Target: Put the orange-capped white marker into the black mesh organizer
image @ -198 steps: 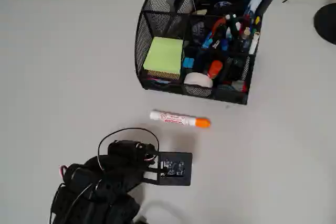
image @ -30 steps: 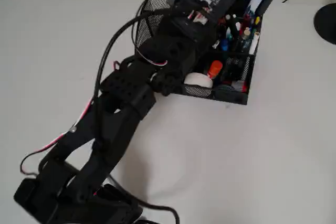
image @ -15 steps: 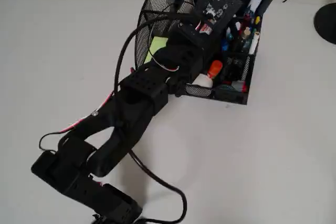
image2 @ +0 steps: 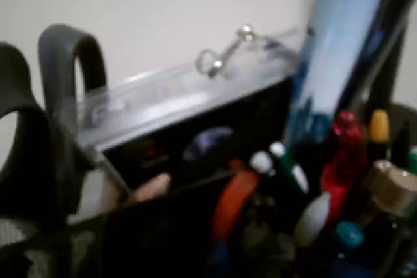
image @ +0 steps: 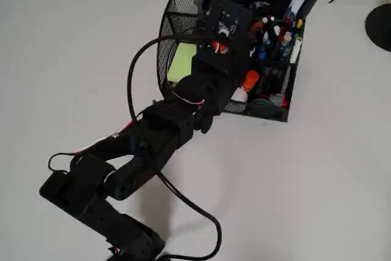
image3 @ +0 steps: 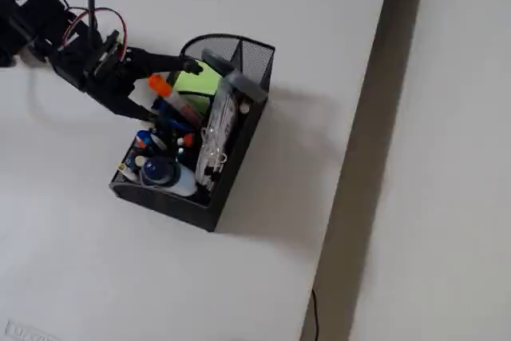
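Arm pulled back slightly; jaws (image3: 164, 77) apart above black mesh organizer (image3: 239, 137), orange-capped white marker (image3: 170, 95) apparently released inside.

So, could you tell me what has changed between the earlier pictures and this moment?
The orange-capped white marker, which lay on the table in front of the black mesh organizer, has been picked up and carried over it. The arm has stretched from the near table edge to the organizer, and the gripper has shifted slightly over it within the last second. The organizer and its contents have stayed put.
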`<state>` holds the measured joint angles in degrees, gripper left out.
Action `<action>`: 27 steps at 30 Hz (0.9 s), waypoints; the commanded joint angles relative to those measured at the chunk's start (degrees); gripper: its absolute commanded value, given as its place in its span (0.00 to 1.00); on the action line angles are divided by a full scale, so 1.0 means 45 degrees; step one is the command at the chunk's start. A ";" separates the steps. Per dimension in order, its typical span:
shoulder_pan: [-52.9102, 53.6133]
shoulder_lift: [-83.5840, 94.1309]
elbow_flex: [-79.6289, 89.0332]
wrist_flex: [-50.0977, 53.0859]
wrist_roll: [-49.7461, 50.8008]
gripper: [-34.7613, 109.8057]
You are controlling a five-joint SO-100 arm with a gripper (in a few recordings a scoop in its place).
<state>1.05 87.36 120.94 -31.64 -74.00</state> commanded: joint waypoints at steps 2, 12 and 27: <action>0.0312 0.2520 0.0547 0.1406 0.0879 0.53; 0.0488 0.8105 -0.2031 1.2402 0.7949 0.39; 0.0762 1.2402 0.0527 2.1523 1.5508 0.24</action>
<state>4.66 133.42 115.40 63.19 -6.68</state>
